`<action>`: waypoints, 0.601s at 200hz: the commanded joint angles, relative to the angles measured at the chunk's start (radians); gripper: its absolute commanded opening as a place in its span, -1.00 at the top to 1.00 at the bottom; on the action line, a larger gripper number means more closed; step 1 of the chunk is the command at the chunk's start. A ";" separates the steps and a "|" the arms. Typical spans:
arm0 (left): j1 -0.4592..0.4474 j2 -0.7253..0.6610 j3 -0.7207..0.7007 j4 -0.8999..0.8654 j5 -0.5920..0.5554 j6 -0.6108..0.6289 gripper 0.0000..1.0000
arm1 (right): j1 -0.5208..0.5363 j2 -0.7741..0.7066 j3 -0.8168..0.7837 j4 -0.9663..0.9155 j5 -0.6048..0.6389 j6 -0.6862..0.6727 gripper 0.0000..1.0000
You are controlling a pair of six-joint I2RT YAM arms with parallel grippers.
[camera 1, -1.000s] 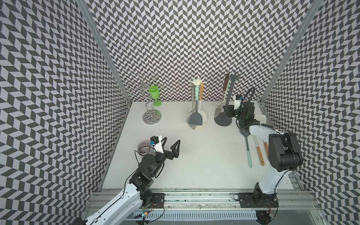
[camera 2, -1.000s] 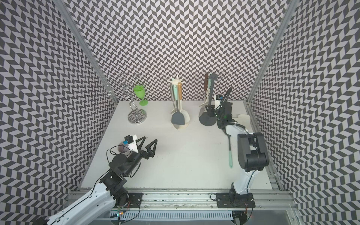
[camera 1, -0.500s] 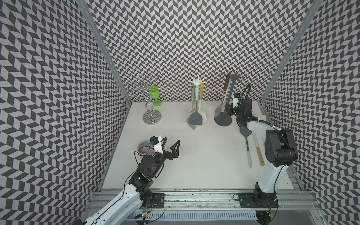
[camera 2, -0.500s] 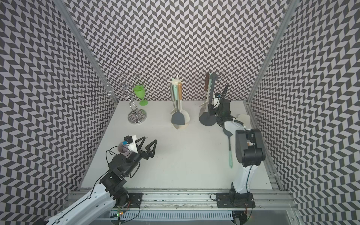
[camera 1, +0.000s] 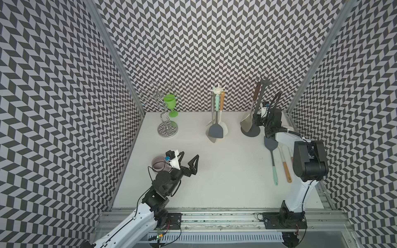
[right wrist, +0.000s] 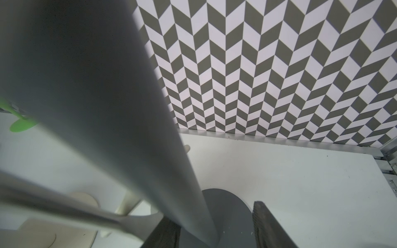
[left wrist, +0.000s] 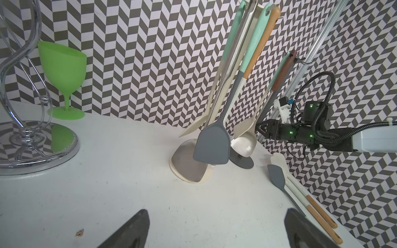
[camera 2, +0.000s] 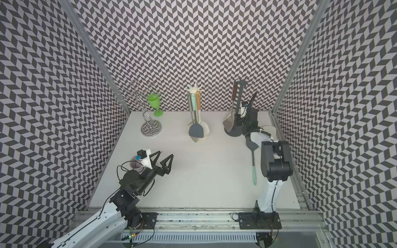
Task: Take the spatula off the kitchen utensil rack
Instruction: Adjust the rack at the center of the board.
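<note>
Over at the back, the right gripper [camera 1: 256, 120] is tucked in low against the dark grey utensil rack with the round base [camera 1: 260, 97]. Right wrist view tells it best: its fingers [right wrist: 268, 225] stand part open, one on each side of the rack's pole. The pole sits hard by one finger, there's a clear gap to the other, and nothing is clamped.

And the steel spatula with the brown wooden handle [camera 1: 251, 110]? It hangs from the hook at the rack's top, blade down by the base. That puts it outside the finger pair, beyond the pole, not between them. Its shaft runs just beside the outer face of one finger, and contact there is too blurred to call.

A grey silicone scraper with a teal handle [camera 1: 270, 143] lies flat on the white table [camera 1: 214, 171] behind those fingers, under the arm.

The left gripper [camera 1: 190, 154] hovers well apart from the rack, spread as wide as it goes, holding nothing, with a mauve round bowl [camera 1: 158, 163] just behind its fingers
</note>
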 commanded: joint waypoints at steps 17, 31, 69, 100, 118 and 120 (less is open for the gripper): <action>0.003 -0.007 -0.014 0.006 0.002 0.014 -1.00 | -0.047 0.033 0.035 0.025 0.036 -0.002 -0.10; 0.003 -0.005 -0.013 0.009 0.004 0.013 -1.00 | -0.054 0.028 0.041 0.015 0.040 0.006 -0.11; 0.003 0.002 -0.018 0.017 0.005 0.016 -1.00 | -0.060 -0.041 0.029 -0.062 0.016 0.021 -0.15; 0.002 0.009 -0.020 0.024 0.008 0.017 -1.00 | -0.059 -0.143 -0.041 -0.089 0.022 0.050 -0.25; 0.003 0.013 -0.018 0.026 0.015 0.015 -1.00 | -0.059 -0.209 -0.087 -0.096 -0.003 0.057 -0.33; 0.003 0.014 -0.019 0.026 0.017 0.015 -1.00 | -0.060 -0.217 -0.090 -0.096 -0.008 0.057 -0.34</action>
